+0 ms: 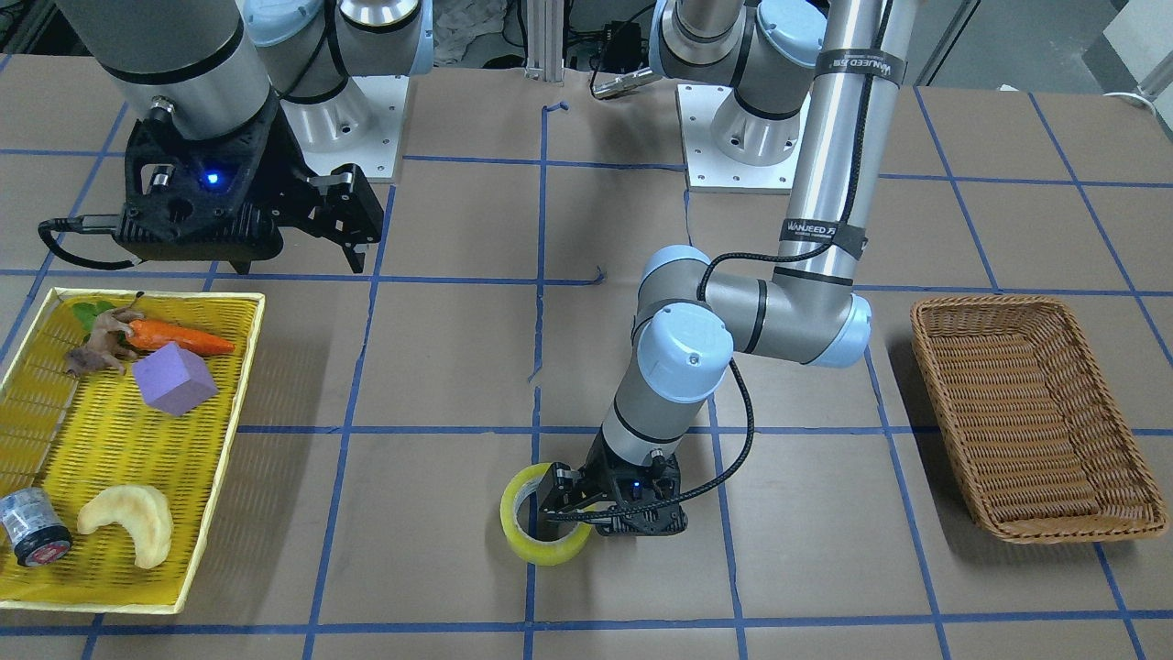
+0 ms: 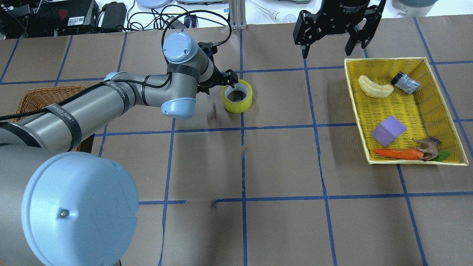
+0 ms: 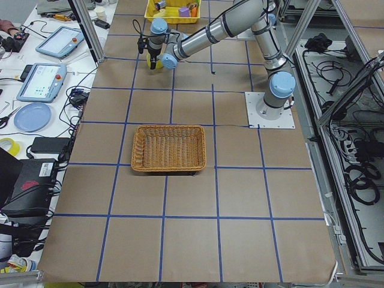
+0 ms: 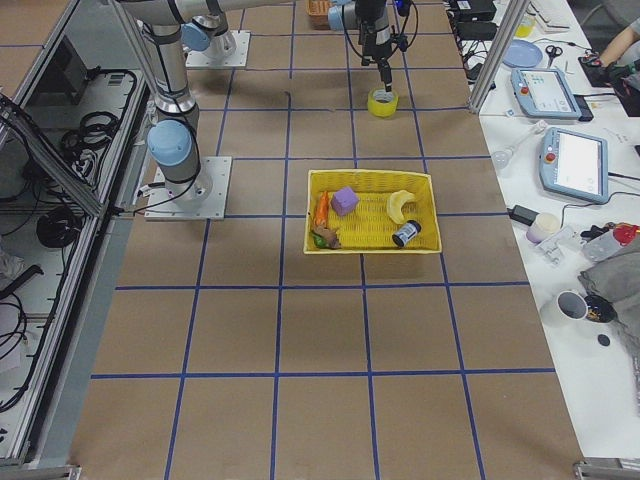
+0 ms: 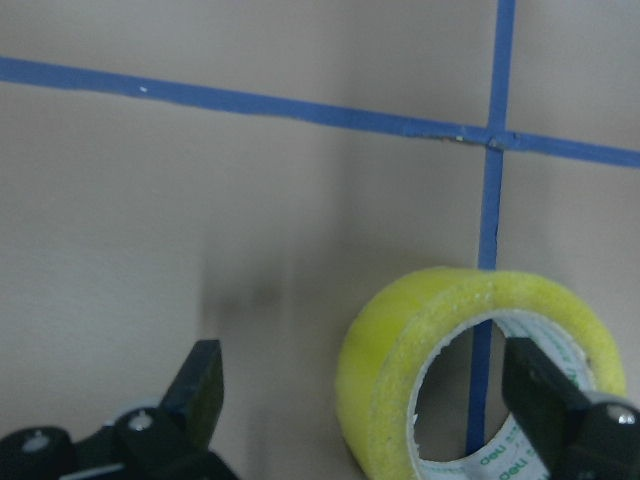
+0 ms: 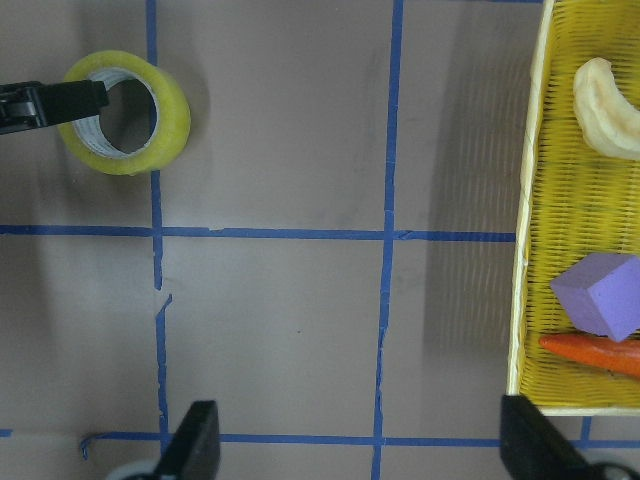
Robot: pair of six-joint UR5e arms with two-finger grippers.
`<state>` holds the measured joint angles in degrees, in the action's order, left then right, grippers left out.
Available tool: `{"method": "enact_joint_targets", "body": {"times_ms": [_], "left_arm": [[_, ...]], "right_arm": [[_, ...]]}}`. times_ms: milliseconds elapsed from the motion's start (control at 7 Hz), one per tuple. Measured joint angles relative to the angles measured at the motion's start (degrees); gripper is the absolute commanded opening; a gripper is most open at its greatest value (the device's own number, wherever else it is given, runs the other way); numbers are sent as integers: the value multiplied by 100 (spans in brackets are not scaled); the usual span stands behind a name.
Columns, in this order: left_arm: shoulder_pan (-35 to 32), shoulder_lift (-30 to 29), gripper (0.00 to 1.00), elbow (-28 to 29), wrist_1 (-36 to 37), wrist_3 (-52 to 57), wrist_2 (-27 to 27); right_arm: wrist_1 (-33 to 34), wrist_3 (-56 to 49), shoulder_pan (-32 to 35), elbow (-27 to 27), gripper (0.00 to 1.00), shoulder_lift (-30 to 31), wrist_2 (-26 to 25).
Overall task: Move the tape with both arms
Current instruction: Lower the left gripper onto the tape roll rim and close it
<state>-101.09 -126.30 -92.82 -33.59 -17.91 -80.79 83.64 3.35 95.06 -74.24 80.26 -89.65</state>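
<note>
The tape [image 1: 542, 551], a yellowish roll with a whitish core, lies flat on the brown table near the far middle in the overhead view [image 2: 238, 107]. My left gripper [image 1: 561, 504] is open at the roll, low over the table. In the left wrist view one finger is over the ring's hole and the other is outside its wall, so my left gripper [image 5: 365, 385] straddles the tape's [image 5: 420, 320] wall. My right gripper [image 1: 341, 220] is open and empty, high above the table next to the yellow tray. The right wrist view shows the tape [image 6: 172, 130] far off.
A yellow tray [image 2: 355, 111] on my right holds a carrot [image 2: 395, 153], a purple cube [image 2: 388, 130], a pale crescent [image 2: 374, 87], a small jar with a dark lid and a toy animal. A brown wicker basket [image 1: 1026, 412] stands on my left.
</note>
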Motion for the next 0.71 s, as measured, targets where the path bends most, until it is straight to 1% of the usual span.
{"method": "enact_joint_targets", "body": {"times_ms": [143, 286, 429, 571, 714], "left_arm": [[-33, -3, 100, -13, -12, 15, -4], [-45, 14, 82, -34, -42, 26, -18], [-48, -4, 40, -50, -61, 33, -23], [-51, -25, 6, -54, -125, 36, -21], [-51, -20, 0, -54, -264, 45, -24]], "right_arm": [[-6, 0, 6, -7, 100, 3, 0], [-9, -3, 9, -10, 100, 6, 0], [-9, -14, 11, -11, 100, 6, -2], [-22, -34, 11, -11, 100, 6, -6], [-50, -48, 7, -12, 100, 7, -8]]}}
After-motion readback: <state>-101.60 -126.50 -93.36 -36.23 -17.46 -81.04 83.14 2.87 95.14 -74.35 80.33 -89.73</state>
